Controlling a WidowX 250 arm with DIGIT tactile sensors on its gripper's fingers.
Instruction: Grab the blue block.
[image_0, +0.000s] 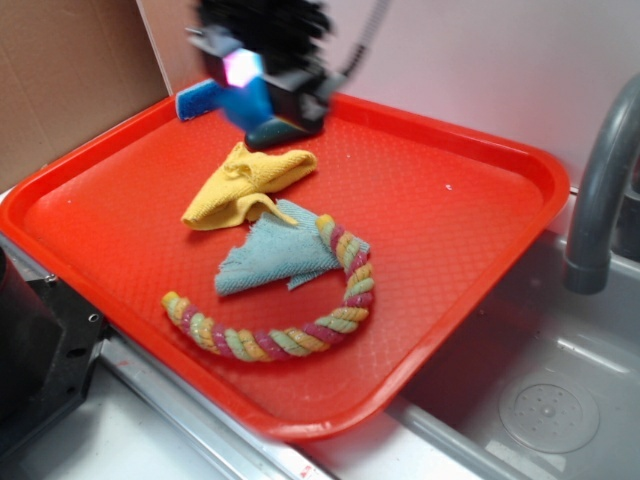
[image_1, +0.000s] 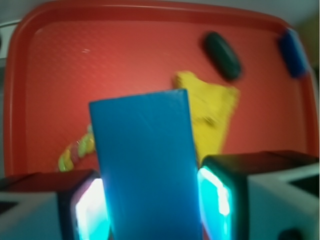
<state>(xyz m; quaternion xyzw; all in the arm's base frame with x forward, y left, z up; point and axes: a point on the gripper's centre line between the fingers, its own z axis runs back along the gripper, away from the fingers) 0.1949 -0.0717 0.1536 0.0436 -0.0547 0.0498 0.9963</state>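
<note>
Blue block (image_1: 145, 165) clamped between the two glowing pads (image_1: 216, 192) of the gripper (image_0: 262, 88), upright in the wrist view, bright and smooth-faced, filling the middle of that picture. Held up above the far-left part of the red tray (image_0: 480, 250), clear of its floor (exterior view blurred around the arm, so the block shows there only as a blue patch under the black gripper body). Just below and beside the gripper, a dark oval object (image_1: 222, 55) lying on the tray; further toward the far-left rim, a thin blue sponge with a white edge (image_0: 198, 101). Nearer the tray's middle, a crumpled yellow cloth (image_0: 245, 185), touching a pale blue-grey cloth (image_0: 275, 255) that lies partly inside the curve of a braided rope toy (image_0: 290, 335) in pink, yellow and green. To the right of the tray, a grey sink basin (image_0: 560, 400) and a grey faucet (image_0: 600, 190) rising over it.
</note>
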